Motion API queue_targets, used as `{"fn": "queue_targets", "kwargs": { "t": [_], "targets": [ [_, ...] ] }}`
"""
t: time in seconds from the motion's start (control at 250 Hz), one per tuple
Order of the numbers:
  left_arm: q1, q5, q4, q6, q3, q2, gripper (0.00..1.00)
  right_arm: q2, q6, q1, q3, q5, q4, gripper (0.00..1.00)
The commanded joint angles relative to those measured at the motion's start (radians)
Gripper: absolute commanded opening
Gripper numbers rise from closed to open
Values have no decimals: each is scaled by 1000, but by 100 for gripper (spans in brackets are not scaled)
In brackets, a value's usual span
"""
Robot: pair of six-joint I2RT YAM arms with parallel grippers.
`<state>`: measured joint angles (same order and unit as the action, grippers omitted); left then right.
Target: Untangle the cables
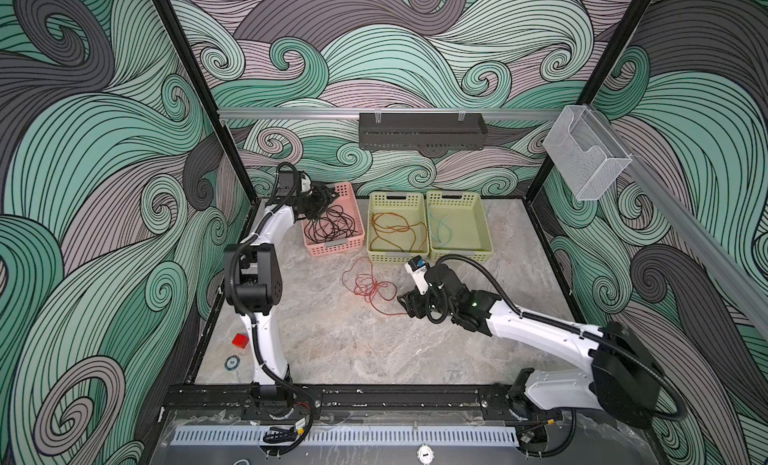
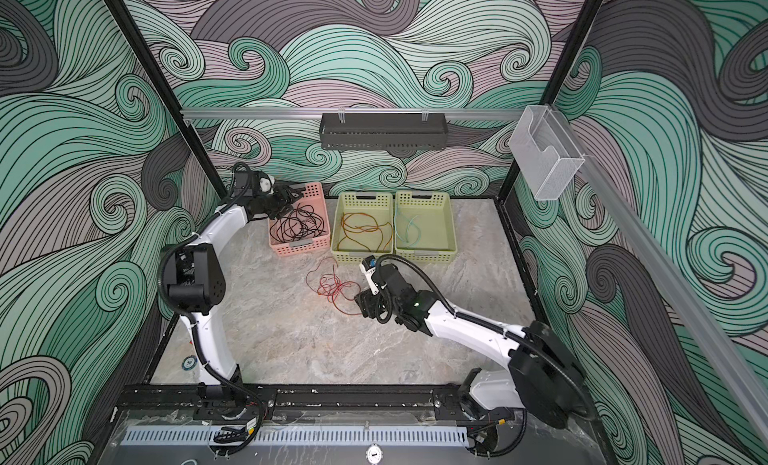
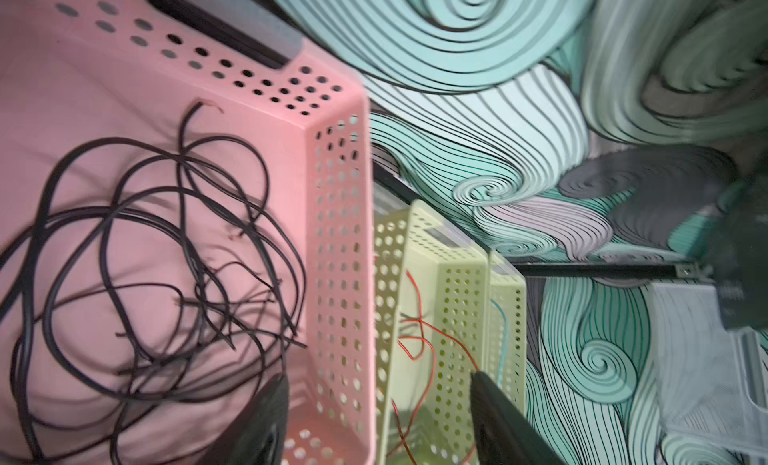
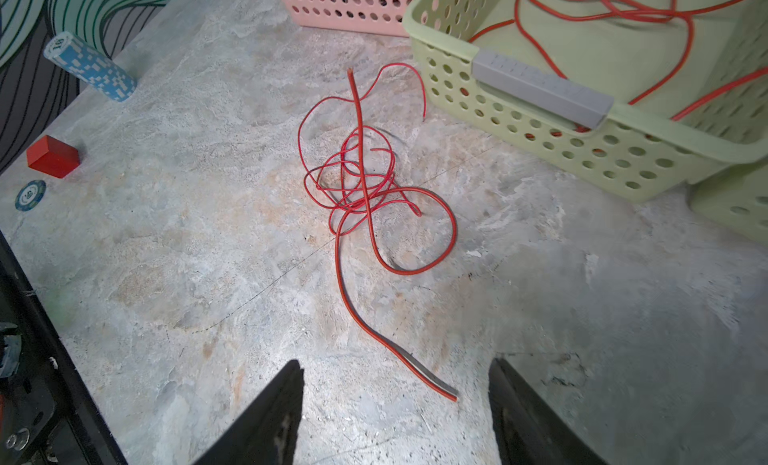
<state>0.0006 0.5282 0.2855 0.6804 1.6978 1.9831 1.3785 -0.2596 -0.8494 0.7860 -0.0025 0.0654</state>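
Right gripper [image 4: 395,362] sat open over the loose end of the red cable [image 4: 366,205]; I'd pinch that tip and drag slowly. Left gripper [image 3: 379,375] hung open, empty, above the pink basket [image 3: 340,234].

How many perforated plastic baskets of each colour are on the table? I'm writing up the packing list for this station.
Pink perforated plastic basket: 1
Light green perforated plastic basket: 2 (middle basket, end basket)
Total: 3
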Motion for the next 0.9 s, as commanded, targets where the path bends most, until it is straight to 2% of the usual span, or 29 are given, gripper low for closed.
{"fn": "queue_targets", "kwargs": {
  "t": [0.0, 0.096, 0.252, 0.308, 0.412, 0.523, 0.647, 0.683, 0.819, 0.895],
  "targets": [
    [-17, 11, -2, -64, -78, -228, 68, 101, 37, -4, 97, -56, -76, 71],
    [-41, -19, -22, -60, -252, -418, 67, 225, 63, -4, 197, -71, -84, 72],
    [-106, -126, 55, -117, -590, -776, 67, 411, 51, 0, 330, -25, -92, 73],
    [-117, -172, 62, -98, -718, -912, 67, 453, 36, -1, 354, -28, -116, 73],
    [-125, -193, 83, -58, -913, -1143, 67, 525, 19, 0, 404, -11, -141, 69],
    [-126, -211, 118, -37, -1040, -1332, 68, 575, 7, -1, 460, -12, -142, 50],
    [-126, -236, 161, -44, -1094, -1463, 69, 536, -14, -8, 456, -23, -150, 9],
    [-126, -235, 179, -44, -1098, -1486, 69, 503, -14, -16, 443, -11, -146, 0],
    [-125, -178, 202, -42, -1112, -1520, 69, 296, 22, -65, 404, 43, -78, 0],
    [-127, -86, 132, -24, -1132, -1508, 69, 170, 59, -98, 409, 71, -32, 0]
  ]
}}
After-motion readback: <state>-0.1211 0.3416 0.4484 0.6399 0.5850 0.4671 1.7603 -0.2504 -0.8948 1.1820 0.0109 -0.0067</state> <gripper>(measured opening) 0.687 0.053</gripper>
